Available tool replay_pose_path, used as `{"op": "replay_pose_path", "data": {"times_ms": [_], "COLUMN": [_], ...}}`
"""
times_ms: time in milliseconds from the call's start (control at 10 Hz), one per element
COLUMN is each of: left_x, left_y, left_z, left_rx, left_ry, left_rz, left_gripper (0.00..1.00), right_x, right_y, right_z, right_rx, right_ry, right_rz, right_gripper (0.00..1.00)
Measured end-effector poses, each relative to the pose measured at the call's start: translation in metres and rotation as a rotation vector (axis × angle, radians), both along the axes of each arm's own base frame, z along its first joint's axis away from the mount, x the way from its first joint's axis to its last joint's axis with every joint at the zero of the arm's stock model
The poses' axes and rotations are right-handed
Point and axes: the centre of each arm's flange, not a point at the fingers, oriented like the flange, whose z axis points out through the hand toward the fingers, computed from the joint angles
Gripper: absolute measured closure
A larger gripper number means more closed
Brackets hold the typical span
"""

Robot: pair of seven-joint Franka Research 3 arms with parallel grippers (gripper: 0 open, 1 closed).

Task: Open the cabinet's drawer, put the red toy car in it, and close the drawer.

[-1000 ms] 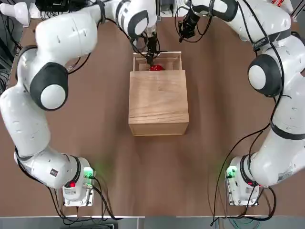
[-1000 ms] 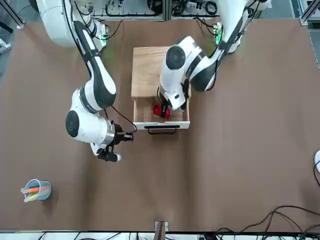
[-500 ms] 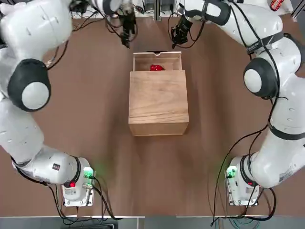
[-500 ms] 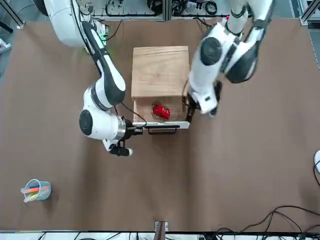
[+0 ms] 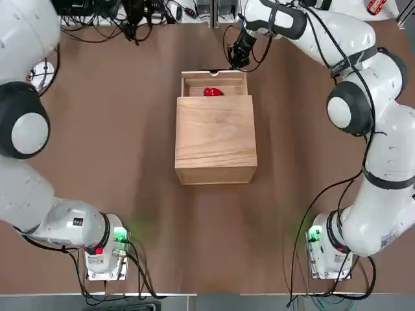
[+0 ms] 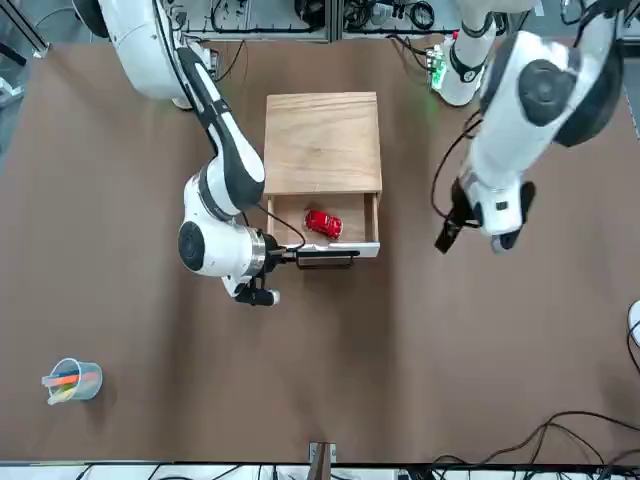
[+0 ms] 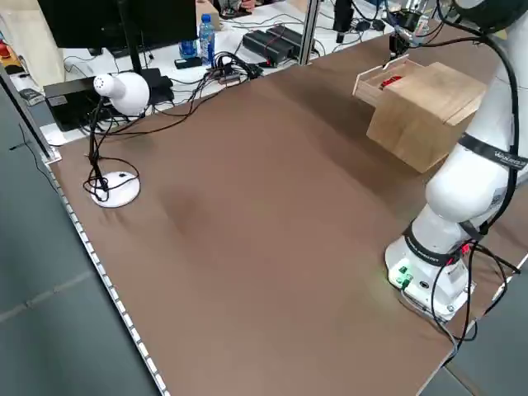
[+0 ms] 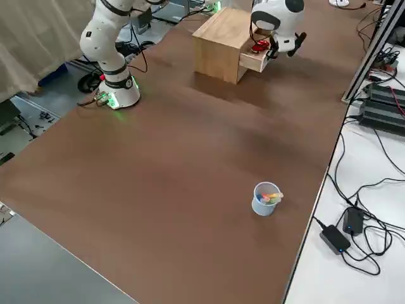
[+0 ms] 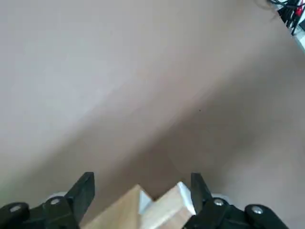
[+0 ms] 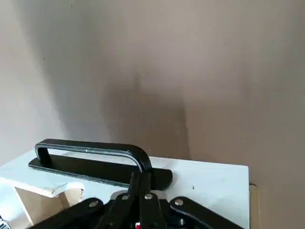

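Note:
The light-wood cabinet (image 5: 214, 139) stands mid-table with its drawer (image 5: 214, 74) pulled out on the far side. Inside the drawer lies the red toy car (image 5: 212, 92) (image 6: 322, 224), with nothing touching it. My right gripper (image 6: 272, 258) is at the drawer's front, shut, its tips (image 10: 141, 188) against one end of the black handle (image 10: 90, 150). My left gripper (image 6: 478, 238) hangs open and empty, high above the table and off to the robot's left of the cabinet; its wrist view shows the spread fingers (image 9: 86, 188) over a wooden corner far below.
A blue cup of pens (image 6: 72, 381) stands on the far side of the table, well away from the cabinet. A white lamp (image 7: 120, 91) and cables sit at the table's left edge. Brown tabletop surrounds the cabinet on all sides.
The left gripper let go of the car in the drawer, rose and swung away to the robot's left. The right gripper moved in to the drawer's handle.

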Motion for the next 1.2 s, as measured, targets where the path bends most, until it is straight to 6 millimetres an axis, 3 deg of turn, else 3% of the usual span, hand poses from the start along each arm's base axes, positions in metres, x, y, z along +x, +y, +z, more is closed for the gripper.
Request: {"op": "replay_pose_path", "data": {"times_ms": [500, 800, 1200], "left_x": [-0.009, -0.019, -0.030], "left_y": [0.120, 0.144, 0.148], "left_z": [0.054, 0.067, 0.081], "left_rx": [-0.028, -0.019, 0.075], "left_ry": [-0.021, -0.034, -0.017], "left_rz": [-0.368, -0.696, -0.779], "left_gripper": [0.02, 0.00, 0.00], "right_x": [-0.002, -0.005, -0.019], "right_y": [-0.004, -0.003, 0.002], "right_z": [0.000, 0.000, -0.003], "right_rx": [-0.005, -0.005, -0.006], "right_ry": [0.042, 0.072, 0.156], "right_rz": [0.018, 0.036, 0.082], "right_gripper": [0.98, 0.98, 0.98]}}
